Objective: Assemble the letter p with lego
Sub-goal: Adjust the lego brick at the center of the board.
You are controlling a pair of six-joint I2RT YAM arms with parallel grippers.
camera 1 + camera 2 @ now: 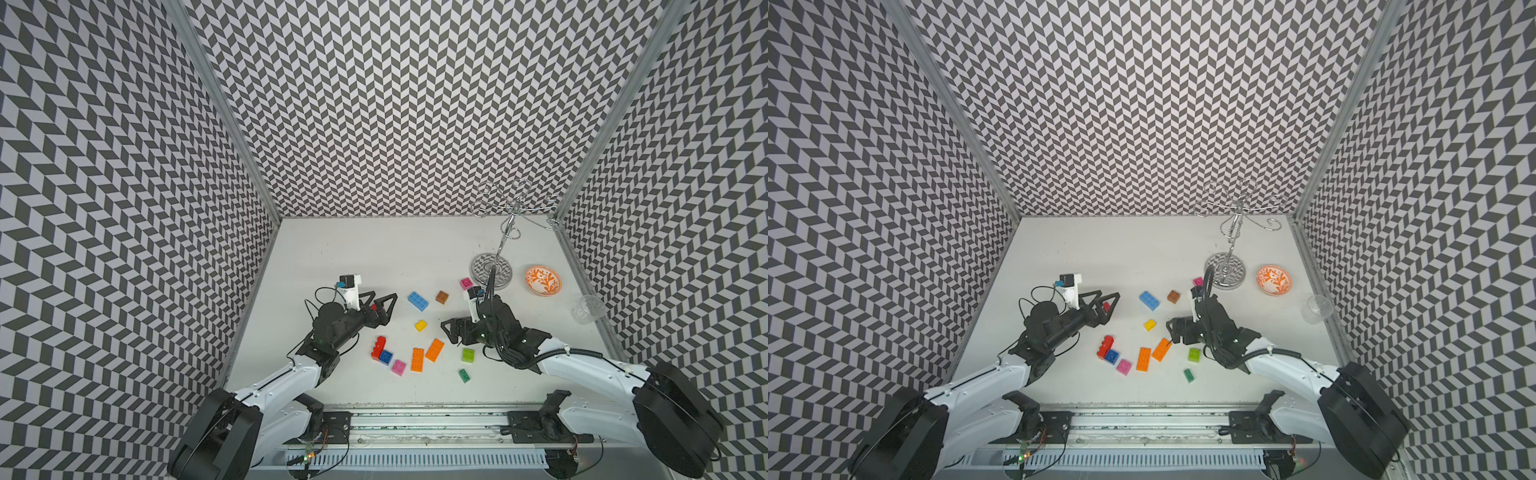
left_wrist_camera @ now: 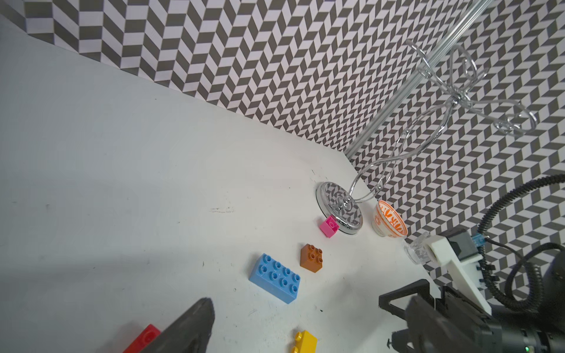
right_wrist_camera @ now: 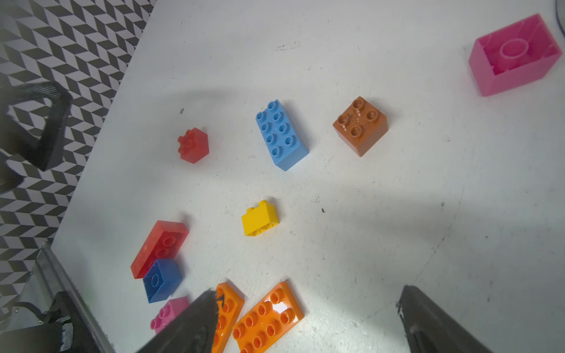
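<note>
- In both top views the lego (image 1: 417, 359) lies loose on the scuffed white desk (image 1: 332, 249), scattered around a yellow brick (image 1: 420, 325). Chevron walls (image 1: 415, 104) close in the room. Nothing forms a P, so this looks like the first pick.
- Left wrist view: the left fingers (image 2: 189, 327) are spread and empty, with a small red brick (image 2: 143, 337) just beside them. Beyond the yellow brick lie a light blue oblong (image 2: 274, 278) and a brown square (image 2: 311, 257). A chrome stand (image 2: 339, 207) and a patterned bowl (image 2: 389, 220) stand further off.
- Right wrist view: the right fingers (image 3: 195, 318) gape, holding nothing, over two orange oblongs (image 3: 267, 321) near the yellow brick. The next move probably calls for lowering and closing squarely on one.
</note>
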